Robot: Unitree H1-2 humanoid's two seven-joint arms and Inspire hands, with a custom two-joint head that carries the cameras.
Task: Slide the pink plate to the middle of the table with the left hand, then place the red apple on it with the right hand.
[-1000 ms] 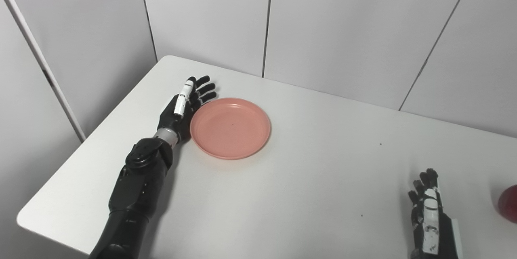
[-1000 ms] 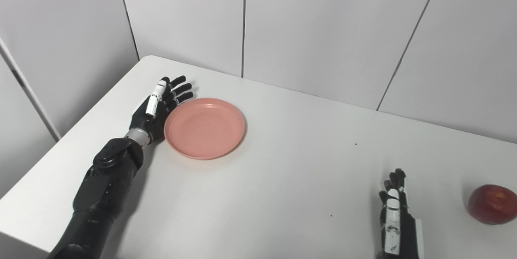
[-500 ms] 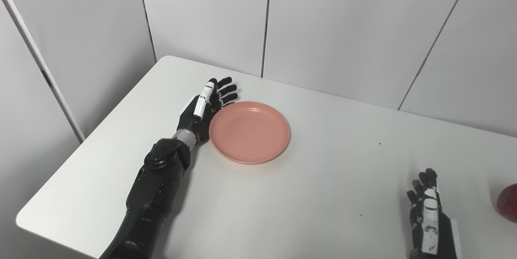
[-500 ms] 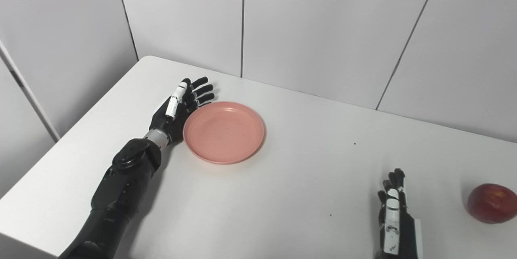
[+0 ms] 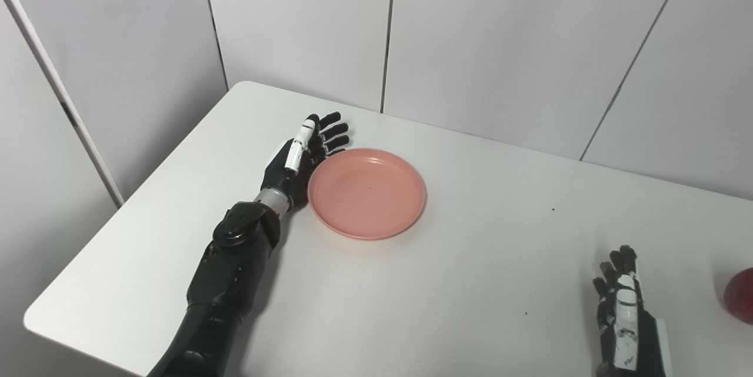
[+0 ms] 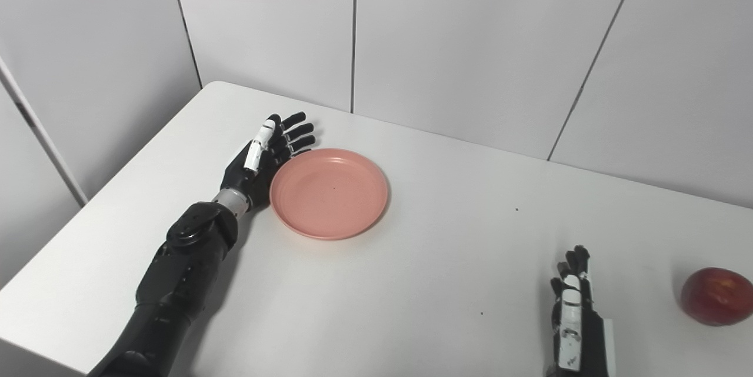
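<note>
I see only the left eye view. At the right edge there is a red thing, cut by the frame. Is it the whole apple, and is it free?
Observer: In the right eye view the red apple shows whole, resting on the table, with nothing touching it.
Operator: Is the right hand near to it?
Observer: The right hand is open, left of the apple, with bare table between them.
Operator: And the plate side, is something different there?
Observer: The right eye view shows more table to the right of the pink plate; the left hand lies open against the plate's left rim.
</note>
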